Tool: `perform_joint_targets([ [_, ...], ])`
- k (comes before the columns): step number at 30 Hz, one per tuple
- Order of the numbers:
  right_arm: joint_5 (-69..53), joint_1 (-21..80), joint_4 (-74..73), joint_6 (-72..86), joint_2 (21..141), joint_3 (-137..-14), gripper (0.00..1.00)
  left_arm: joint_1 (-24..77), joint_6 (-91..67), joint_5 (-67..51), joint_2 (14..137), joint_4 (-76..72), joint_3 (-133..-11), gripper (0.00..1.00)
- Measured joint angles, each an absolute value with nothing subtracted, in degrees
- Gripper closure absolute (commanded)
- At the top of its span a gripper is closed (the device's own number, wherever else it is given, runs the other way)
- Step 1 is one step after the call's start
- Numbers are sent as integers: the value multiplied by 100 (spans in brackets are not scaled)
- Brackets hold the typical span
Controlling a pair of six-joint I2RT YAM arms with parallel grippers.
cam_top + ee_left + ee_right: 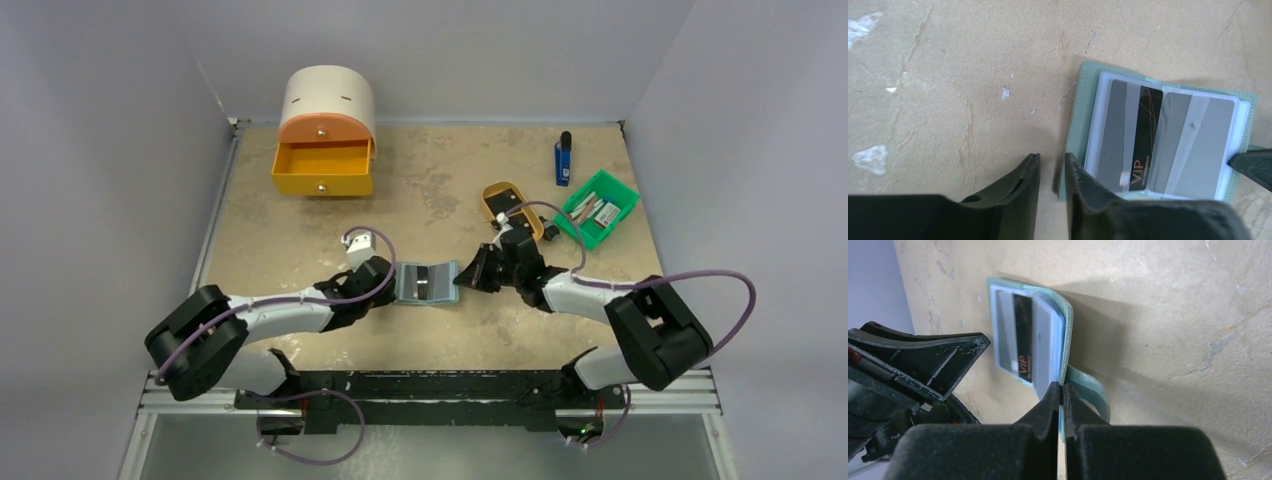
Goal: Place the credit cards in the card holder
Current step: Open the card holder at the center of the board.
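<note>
Mid-table (440, 180), the card holder (428, 282) lies open between both grippers; the left gripper (1052, 160) sits at its left edge, fingers slightly parted around nothing; the right gripper (1062, 390) pinches the raised right cover; a black credit card (1147, 125) sits in a pocket; beyond stand a tan tray (488, 196), a green bin (617, 226) and a drawer box (328, 105).
</note>
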State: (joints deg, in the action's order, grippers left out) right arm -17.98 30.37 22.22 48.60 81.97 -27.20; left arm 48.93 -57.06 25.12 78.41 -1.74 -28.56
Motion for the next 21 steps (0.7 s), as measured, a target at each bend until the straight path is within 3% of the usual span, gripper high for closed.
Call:
perform_joint_targets([
  [12,-1601,3046,1581,4431,7671,-2995,100,4893,-5612,2611,6720,495,-3494,40],
  [15,-1601,3046,1575,4418,7673,-2995,100,4893,-5636,2316,6810,113,-3494,31],
  [21,-1608,3046,1575,4383,7673,-2995,100,4936,-5572,1678,7773,-447,-3835,27],
])
